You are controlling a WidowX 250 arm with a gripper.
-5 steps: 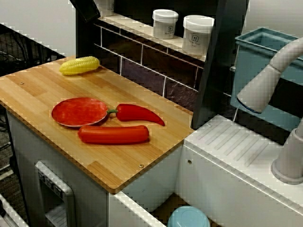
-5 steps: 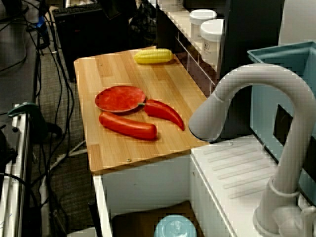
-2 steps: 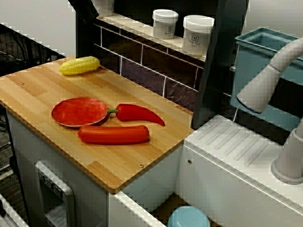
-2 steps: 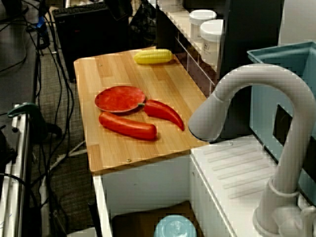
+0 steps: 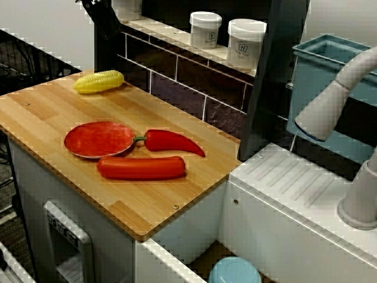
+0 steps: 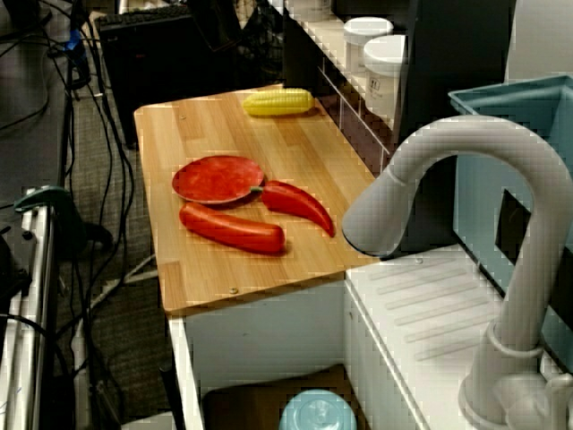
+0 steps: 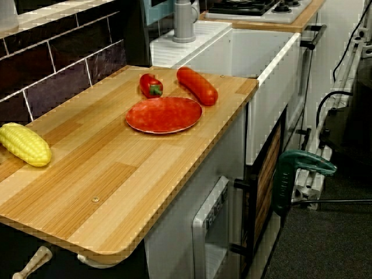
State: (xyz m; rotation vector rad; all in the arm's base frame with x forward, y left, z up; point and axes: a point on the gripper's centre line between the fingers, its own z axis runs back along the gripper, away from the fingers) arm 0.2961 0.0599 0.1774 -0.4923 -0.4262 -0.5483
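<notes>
We glimpse what seems the claw, a dark shape above the corn on the tabletop; we cannot tell its opening.

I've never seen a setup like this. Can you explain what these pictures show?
Three cameras watch one light wooden counter: from the front, from the sink end, and from the far end. The dark shape in the front view's top corner is the robot's claw, nearest to the yellow plastic corn cob; open or shut, I cannot tell, and nothing shows in it. The counter also bears a round red plate, a curved red chilli pepper and a long red sausage.
</notes>
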